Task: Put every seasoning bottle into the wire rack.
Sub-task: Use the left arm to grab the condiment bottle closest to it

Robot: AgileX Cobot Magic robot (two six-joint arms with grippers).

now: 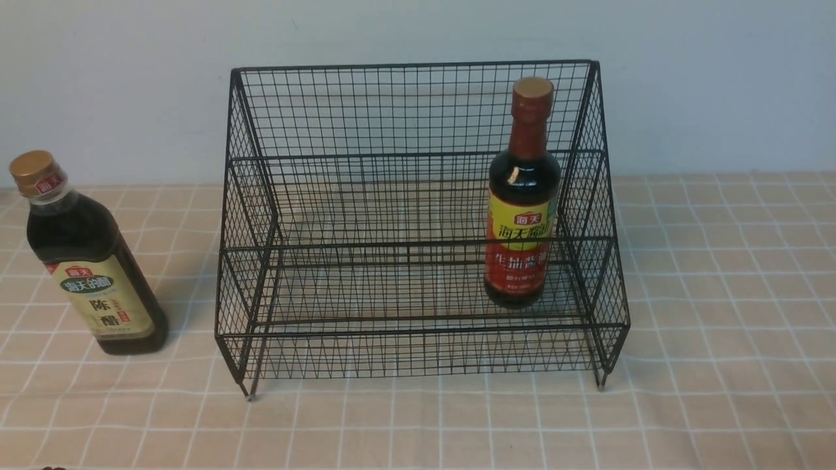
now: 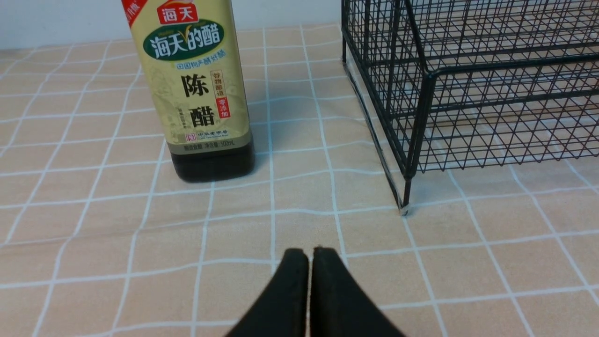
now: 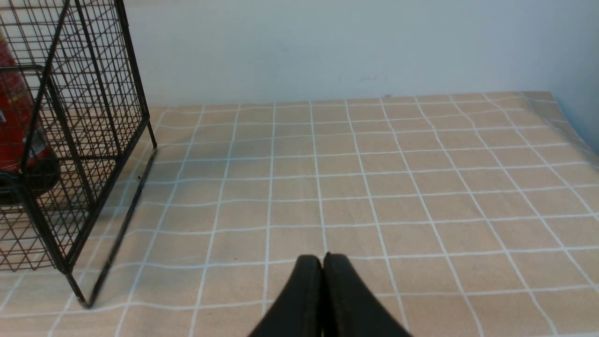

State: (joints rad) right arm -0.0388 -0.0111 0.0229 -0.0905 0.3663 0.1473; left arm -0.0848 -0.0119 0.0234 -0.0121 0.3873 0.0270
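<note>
The black wire rack [image 1: 418,196] stands mid-table. A round long-necked seasoning bottle [image 1: 520,196] with a red-brown cap and red-yellow label stands upright on the rack's lower tier, at its right end. The squarish bottle [image 1: 85,261] with a gold cap and beige-green label stands on the cloth left of the rack, outside it. In the left wrist view that bottle [image 2: 201,89] is beyond my left gripper [image 2: 309,250], which is shut and empty, with the rack's corner [image 2: 421,93] to one side. My right gripper [image 3: 323,257] is shut and empty over bare cloth, beside the rack [image 3: 70,140]. Neither gripper shows in the front view.
A peach checked tablecloth [image 1: 718,326] covers the table. A pale wall [image 1: 418,32] rises right behind the rack. The cloth's far right edge [image 3: 571,126] drops off in the right wrist view.
</note>
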